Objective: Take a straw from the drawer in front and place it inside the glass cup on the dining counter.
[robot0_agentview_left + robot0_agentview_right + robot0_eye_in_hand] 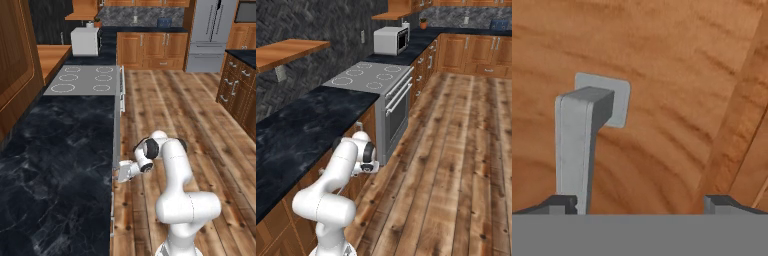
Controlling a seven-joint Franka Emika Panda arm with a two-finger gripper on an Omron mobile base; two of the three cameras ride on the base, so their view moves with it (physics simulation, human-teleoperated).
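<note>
My gripper (642, 205) is open and faces the brown wooden front of the drawer (662, 75) at close range. The drawer's silver bar handle (574, 145) runs from its mount plate down to my left fingertip (562, 202), just inside the open jaws. Nothing is gripped. In the left base view the gripper (120, 172) sits against the cabinet face just under the black worktop's edge, and the drawer looks shut. The straw is hidden. The glass cup and the dining counter are out of view.
The black marble worktop (50, 165) runs along the left, with a grey cooktop (85, 80) and a white microwave (85, 41) further along. The oven front (396, 107) stands just past my hand. Open wood floor (456, 165) lies to the right, with a fridge (210, 35) at the far end.
</note>
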